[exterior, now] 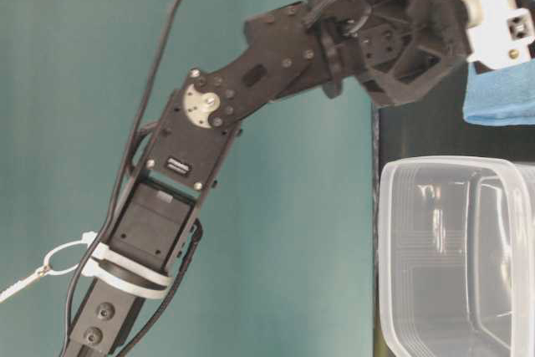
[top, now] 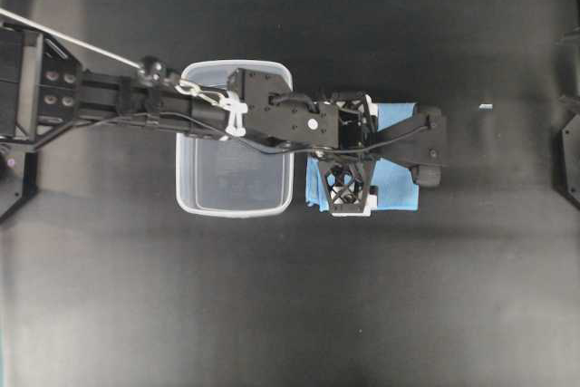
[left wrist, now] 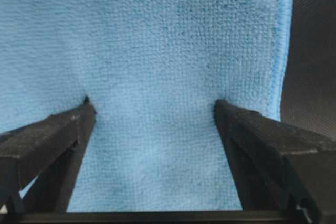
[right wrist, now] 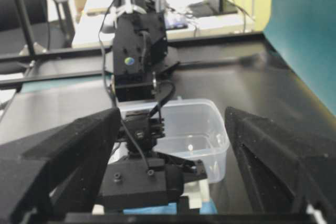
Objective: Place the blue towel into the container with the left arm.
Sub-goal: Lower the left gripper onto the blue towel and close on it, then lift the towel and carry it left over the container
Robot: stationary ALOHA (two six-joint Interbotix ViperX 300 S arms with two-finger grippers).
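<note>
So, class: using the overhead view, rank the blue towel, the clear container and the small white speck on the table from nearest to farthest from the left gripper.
1. Blue towel: directly beneath the left gripper, fingertips pressing it.
2. Container: just left of the towel, under the arm.
3. White speck: far right, beyond the towel.

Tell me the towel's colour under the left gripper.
Light blue towel, plain terry weave; the left wrist view shows it best.
</note>
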